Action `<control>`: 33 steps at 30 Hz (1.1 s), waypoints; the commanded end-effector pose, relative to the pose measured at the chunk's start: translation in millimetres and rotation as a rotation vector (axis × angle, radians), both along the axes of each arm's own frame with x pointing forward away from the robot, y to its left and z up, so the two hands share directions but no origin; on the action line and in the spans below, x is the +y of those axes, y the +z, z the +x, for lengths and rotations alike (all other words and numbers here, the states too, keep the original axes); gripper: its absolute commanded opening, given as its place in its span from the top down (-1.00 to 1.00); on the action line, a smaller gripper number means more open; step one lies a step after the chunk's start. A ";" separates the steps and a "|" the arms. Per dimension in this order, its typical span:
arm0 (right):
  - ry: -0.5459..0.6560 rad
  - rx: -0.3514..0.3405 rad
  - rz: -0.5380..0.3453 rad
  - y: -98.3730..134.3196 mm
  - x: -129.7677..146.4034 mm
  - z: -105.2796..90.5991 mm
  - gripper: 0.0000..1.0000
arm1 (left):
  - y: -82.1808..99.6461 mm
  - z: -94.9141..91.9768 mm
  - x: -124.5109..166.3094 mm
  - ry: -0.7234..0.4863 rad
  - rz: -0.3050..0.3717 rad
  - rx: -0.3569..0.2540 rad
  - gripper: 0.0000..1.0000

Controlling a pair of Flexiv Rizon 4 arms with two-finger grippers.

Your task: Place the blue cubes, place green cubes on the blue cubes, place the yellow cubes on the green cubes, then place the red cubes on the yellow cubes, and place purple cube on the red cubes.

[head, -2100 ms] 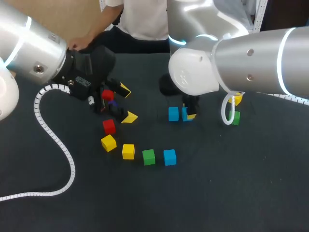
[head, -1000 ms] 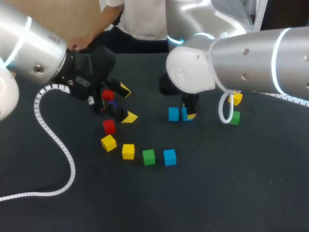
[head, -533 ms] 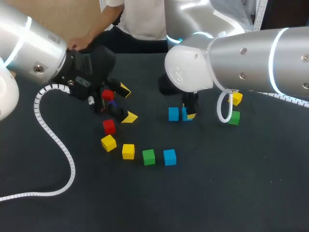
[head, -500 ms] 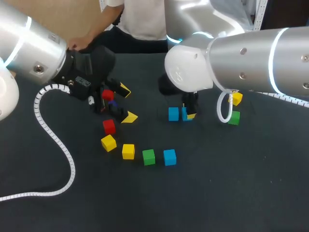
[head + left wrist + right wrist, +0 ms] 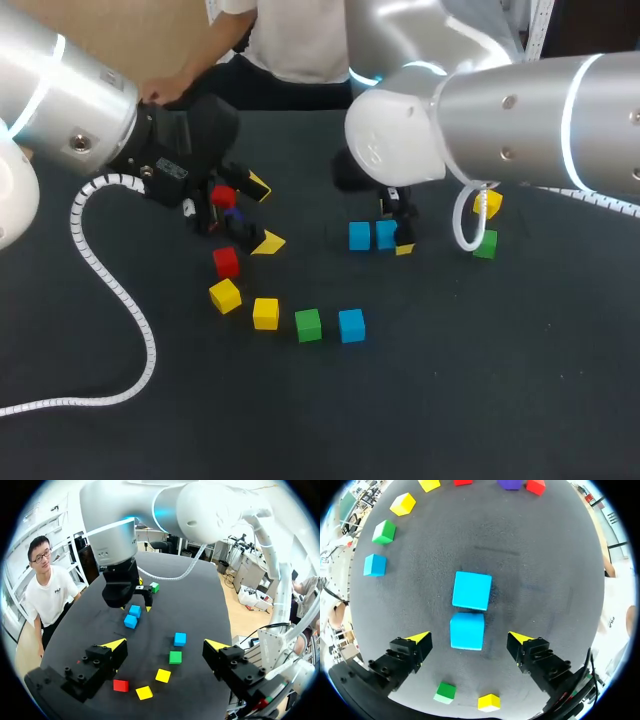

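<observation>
Two blue cubes [image 5: 360, 236] [image 5: 386, 235] sit side by side on the dark table. My right gripper [image 5: 469, 640] is open and straddles the nearer blue cube [image 5: 467, 631] without touching it; the other blue cube [image 5: 472, 590] lies just ahead. My left gripper [image 5: 263, 214] hangs open at the left, with a red cube [image 5: 223, 197] and a purple cube [image 5: 233, 214] beside its body. In front lie a red cube [image 5: 226, 262], two yellow cubes [image 5: 225, 295] [image 5: 265, 313], a green cube [image 5: 308, 324] and a third blue cube [image 5: 351, 325].
A yellow cube [image 5: 488, 203] and a green cube [image 5: 485, 243] lie to the right of the blue pair, partly behind my right arm's white cable loop [image 5: 465, 232]. My left arm's coiled cable [image 5: 110, 290] trails over the table's left part.
My right gripper has opened wide and let go of the blue cube, which now rests beside the other blue cube. The left arm has not moved.
</observation>
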State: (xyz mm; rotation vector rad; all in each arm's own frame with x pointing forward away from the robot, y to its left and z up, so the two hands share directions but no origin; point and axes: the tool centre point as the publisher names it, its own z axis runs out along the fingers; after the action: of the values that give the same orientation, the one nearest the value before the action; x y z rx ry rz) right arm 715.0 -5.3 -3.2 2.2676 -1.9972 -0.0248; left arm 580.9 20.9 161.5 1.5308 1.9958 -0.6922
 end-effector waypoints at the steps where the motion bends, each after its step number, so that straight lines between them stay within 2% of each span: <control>1: -0.012 -0.024 0.020 11.3 -11.7 -9.2 -1.00 | 0.3 1.6 -0.7 -0.001 0.005 0.003 -1.00; 10: -0.043 -0.050 0.063 33.1 -30.8 -26.3 -1.00 | 0.3 1.6 -0.7 -0.001 0.005 0.003 -1.00; 22: -0.089 -0.063 0.104 43.1 -50.4 -43.8 -1.00 | 0.3 1.6 -0.7 -0.001 0.005 0.003 -1.00; 33: -0.113 -0.106 0.137 60.8 -59.9 -63.0 -1.00 | 0.3 1.6 -0.7 -0.001 0.005 0.003 -1.00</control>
State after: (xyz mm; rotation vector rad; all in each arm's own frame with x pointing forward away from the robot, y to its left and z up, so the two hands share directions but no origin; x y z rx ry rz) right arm 662.1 -59.7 52.4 2.2351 -2.1911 -0.1345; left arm 580.9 20.9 161.5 1.5308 1.9958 -0.6922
